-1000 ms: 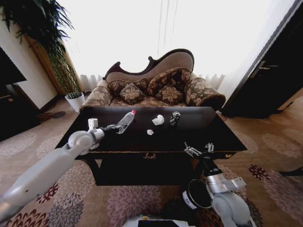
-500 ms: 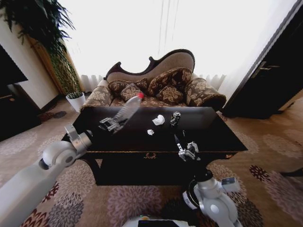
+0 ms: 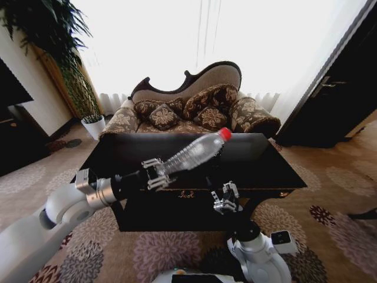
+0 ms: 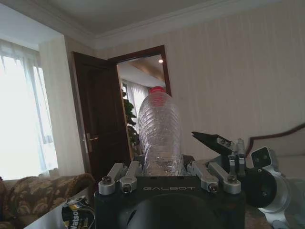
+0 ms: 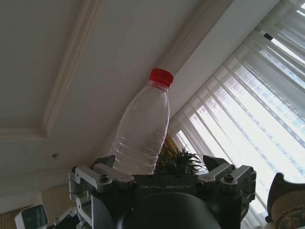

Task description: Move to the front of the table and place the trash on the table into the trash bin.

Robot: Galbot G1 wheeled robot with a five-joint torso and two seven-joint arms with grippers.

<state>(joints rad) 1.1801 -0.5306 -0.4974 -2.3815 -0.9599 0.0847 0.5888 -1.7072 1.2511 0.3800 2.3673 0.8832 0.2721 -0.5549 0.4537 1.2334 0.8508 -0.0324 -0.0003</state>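
Change since earlier: the left gripper [image 3: 154, 173] has swung with the bottle [image 3: 194, 152] from the table's left side toward the middle and front, the bottle now tilted with its red cap up and to the right; the right gripper [image 3: 226, 197] has drawn back to the table's front edge.

Head view, left arm: reaches in from the lower left; its fingers are clamped on the base of the clear plastic bottle, which is held in the air above the table [image 3: 277, 168].

Head view, right arm: rises from below centre, gripper just in front of the table's front edge; fingers wide open, holding nothing.

Head view, trash: the paper balls and can are hidden behind the bottle and gripper here.

Head view, surroundings: a patterned sofa [image 3: 194, 109] stands behind the table, a potted plant [image 3: 88, 106] at the left.

Left wrist view: the bottle stands between the fingers, cap away from the camera; the right gripper [image 4: 224, 145] shows beside it; a dark can [image 4: 76, 217] sits at the lower edge.

Right wrist view: the bottle [image 5: 143, 129] rises beyond the gripper's own parted, empty fingers [image 5: 228, 180], against ceiling and curtains.
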